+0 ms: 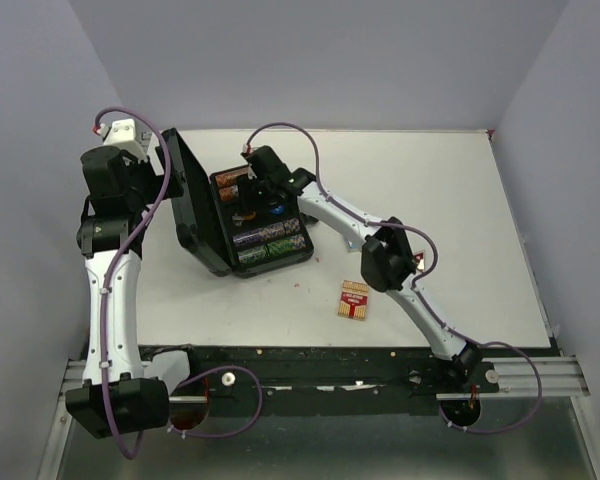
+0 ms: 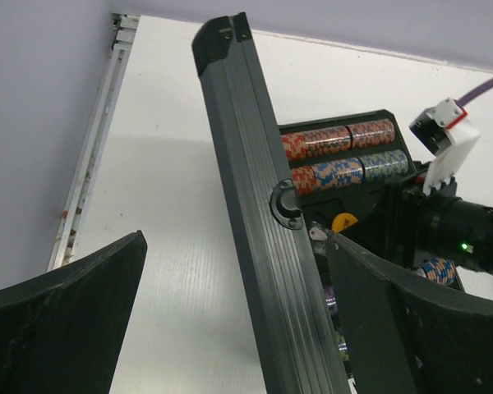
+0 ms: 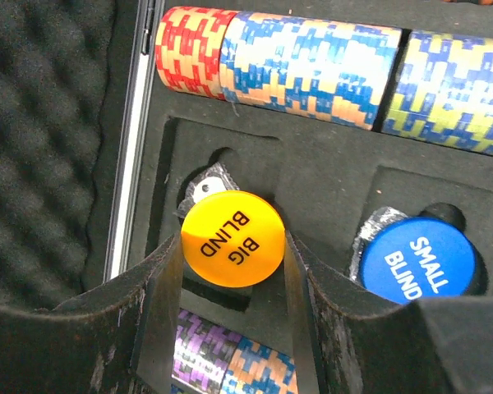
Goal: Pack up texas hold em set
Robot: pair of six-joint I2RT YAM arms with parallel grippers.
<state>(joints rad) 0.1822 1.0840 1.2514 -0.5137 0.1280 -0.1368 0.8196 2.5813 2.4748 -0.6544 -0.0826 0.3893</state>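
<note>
The black case (image 1: 232,266) lies open at the table's back left, with its lid (image 1: 188,200) standing upright. Rows of poker chips (image 1: 270,240) fill it. My right gripper (image 1: 250,205) is down inside the case, shut on the orange "BIG BLIND" button (image 3: 232,238) over a foam pocket; its fingers (image 3: 160,283) press on both sides of the button. The blue "SMALL BLIND" button (image 3: 417,256) sits in the pocket to the right. My left gripper (image 2: 236,246) is open and straddles the lid's edge (image 2: 263,230). A red card deck (image 1: 354,299) lies on the table outside the case.
Chip rows (image 3: 312,57) lie beyond the buttons and more chips (image 3: 205,353) lie below them. The lid's egg-crate foam (image 3: 41,123) is to the left. The right arm's wrist (image 2: 444,139) shows in the left wrist view. White walls surround the table.
</note>
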